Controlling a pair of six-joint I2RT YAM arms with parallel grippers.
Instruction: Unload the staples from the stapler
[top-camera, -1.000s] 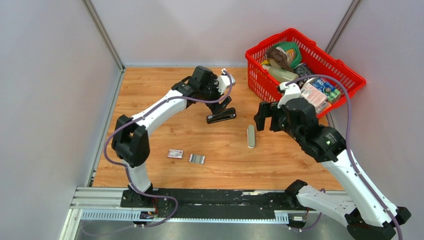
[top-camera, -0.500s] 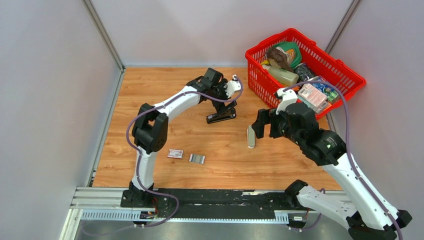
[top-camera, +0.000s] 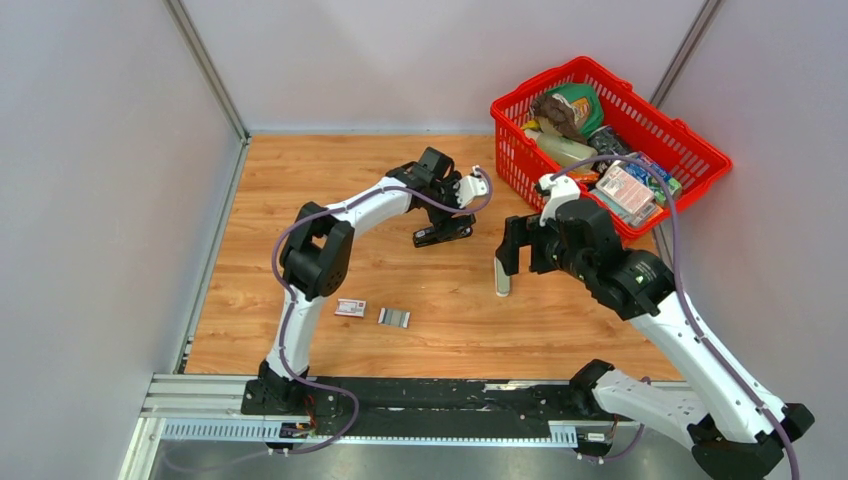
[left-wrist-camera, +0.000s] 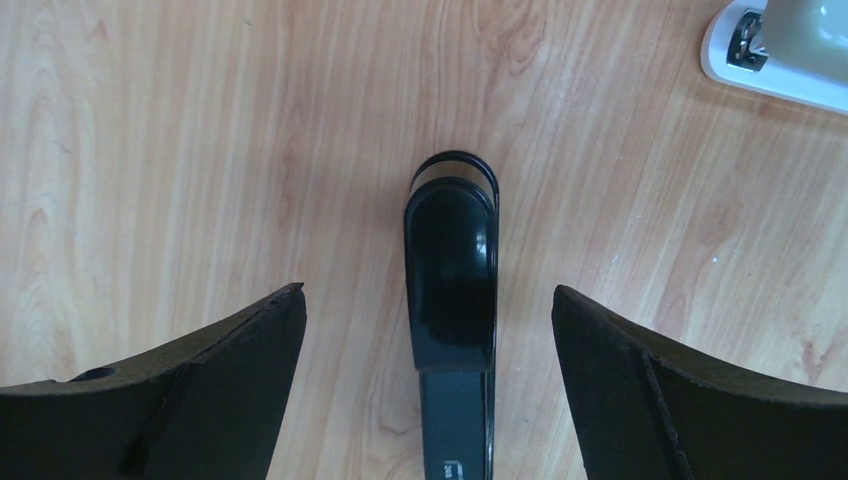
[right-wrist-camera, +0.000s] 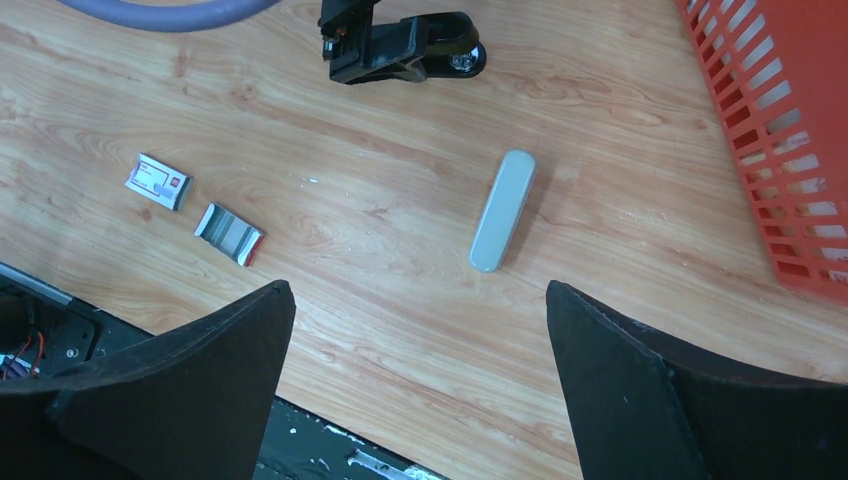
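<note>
1. Left wrist view is showing the stapler (left-wrist-camera: 450, 250) lying directly beneath my left gripper (left-wrist-camera: 427, 292), centred in the gap between the two fingers and touching neither.
2. My left fingers are standing spread as wide as they go and are holding nothing.
3. The stapler's long axis is running straight ahead from my wrist, square to the line my fingers close along. Its rounded end is projecting just beyond my fingertips.
4. My right gripper (right-wrist-camera: 418, 287) is also standing fully spread and empty. It is hovering above the pale grey oblong object (right-wrist-camera: 503, 210), with the stapler lying further ahead of it and to its left.
5. I am judging the left arm the nearer one, already lined up to descend and close across the stapler's narrow width.
6. A ribbed strip of staples (right-wrist-camera: 229, 234) is lying on the table near my right gripper's left finger. Whether any are sitting inside the stapler, I cannot tell.
</note>
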